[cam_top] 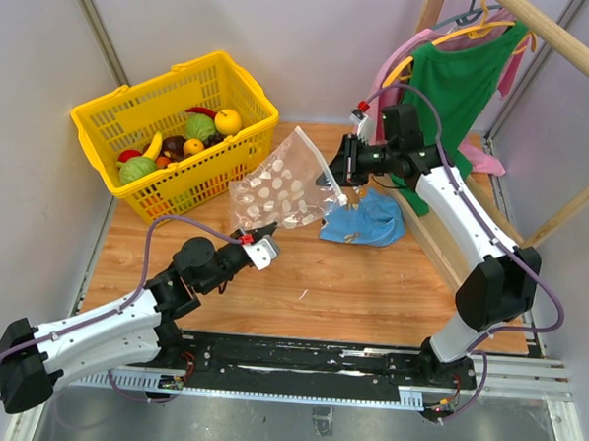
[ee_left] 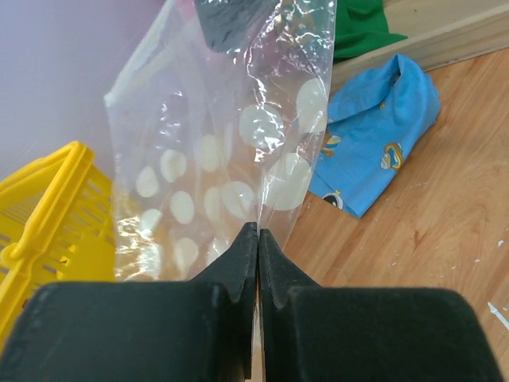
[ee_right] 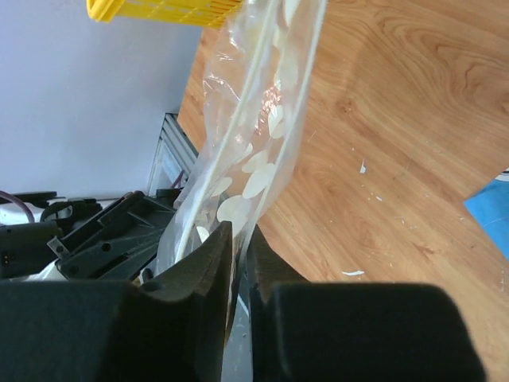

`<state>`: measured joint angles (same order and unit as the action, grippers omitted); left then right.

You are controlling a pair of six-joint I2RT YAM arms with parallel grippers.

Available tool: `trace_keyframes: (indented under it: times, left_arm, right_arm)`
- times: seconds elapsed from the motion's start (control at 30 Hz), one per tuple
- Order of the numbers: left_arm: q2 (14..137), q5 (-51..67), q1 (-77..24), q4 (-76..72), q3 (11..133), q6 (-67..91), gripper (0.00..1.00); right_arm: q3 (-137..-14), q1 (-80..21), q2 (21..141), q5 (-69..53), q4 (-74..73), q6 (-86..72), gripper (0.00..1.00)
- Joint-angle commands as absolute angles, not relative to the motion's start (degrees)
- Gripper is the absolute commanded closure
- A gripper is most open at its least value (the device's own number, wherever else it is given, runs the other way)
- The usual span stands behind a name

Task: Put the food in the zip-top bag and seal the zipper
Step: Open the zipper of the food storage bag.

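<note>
The see-through, white-dotted soft plastic zip-top bag (cam_top: 276,190) hangs in the air, stretched between the two arms and clear of the wooden table (cam_top: 370,294). The left gripper (cam_top: 263,247) is clenched on the bag's lower edge, its black fingers pressed together with film rising straight up from between them in the left wrist view. The right gripper (cam_top: 334,188) has its jaws drawn in on the opposite, upper edge. In the right wrist view the film and the pale zipper strip (ee_right: 235,127) run out from the narrow gap between its fingers, so it looks to be grasping the bag too.

Judged against the task, this is only the setup. The bag is lifted and held, but nothing is inside it. All the food (cam_top: 185,136), small toy fruits and vegetables, sits in the yellow mesh basket (cam_top: 203,171), beyond and to the left of the left gripper and well apart from both. A crumpled blue cloth (cam_top: 368,222) lies just below the right gripper.

Left to do: open the mouth, load each piece, then press the zipper shut. Whether the mouth is parted now, I cannot tell.
</note>
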<state>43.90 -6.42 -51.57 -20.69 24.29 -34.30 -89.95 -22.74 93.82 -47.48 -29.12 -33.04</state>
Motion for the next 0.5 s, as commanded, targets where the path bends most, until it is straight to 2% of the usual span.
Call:
trace_keyframes:
  times: [0.0,0.07,0.27,0.47]
  left_arm:
    - [44.4,-7.1,-52.2,-23.4,23.6,-32.2,0.92]
    - [44.4,-7.5,-52.2,-22.9,24.0,-30.9,0.86]
    - [44.7,-7.6,-52.2,-21.0,25.7,-25.2,0.61]
    - [45.8,-9.2,-52.2,-18.0,28.2,-15.6,0.47]
  right_arm:
    - [-95.0,-23.6,92.9,-45.6,-33.9,-28.3,0.93]
    - [-96.4,-23.6,92.8,-44.2,-35.5,-26.8,0.99]
    - [-99.1,-23.6,91.2,-36.1,-40.0,-21.9,0.99]
    - [-96.4,-25.3,87.9,-24.9,-40.0,-15.8,1.00]
